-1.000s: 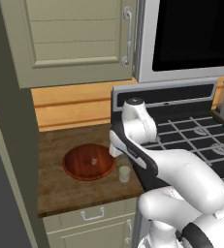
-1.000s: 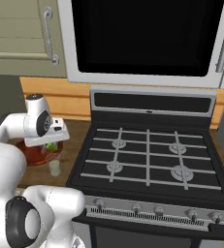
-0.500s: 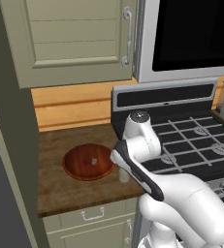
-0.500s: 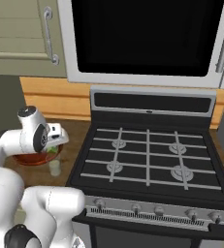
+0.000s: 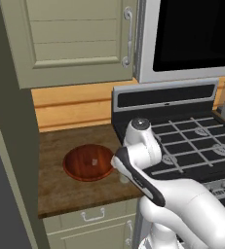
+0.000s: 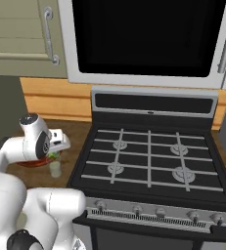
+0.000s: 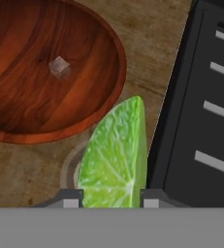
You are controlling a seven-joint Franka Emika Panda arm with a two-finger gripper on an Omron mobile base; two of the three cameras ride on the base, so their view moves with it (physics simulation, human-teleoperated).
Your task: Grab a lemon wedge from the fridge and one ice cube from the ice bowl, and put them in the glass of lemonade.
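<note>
The jaws were closed on the lemon wedge (image 7: 114, 157), its flat cut face turned to the hand camera and its long axis running up from the gripper (image 7: 111, 199) to a pointed tip. Both fingertips (image 7: 70, 199) pressed the wedge at its thick end, 1 on each side.

Directly beyond the wedge, the curved rim of the glass of lemonade (image 7: 69, 164) showed to its left, so the glass appeared to lie under the held fruit, slightly toward the bowl side. In the right base view the glass of lemonade (image 6: 55, 169) stood just below the gripper (image 6: 54, 155), and a sliver of green showed there. That relation mattered most: a release seemed to call for the wedge's thick end to sit over the glass mouth, not over the wooden counter (image 7: 154, 43).

Farther out, the ice bowl (image 7: 89, 104) lay just beside the glass, with 1 ice cube (image 7: 59, 67) near its middle, untouched. The stove (image 7: 200, 111) edge ran close along the other side of the wedge.
</note>
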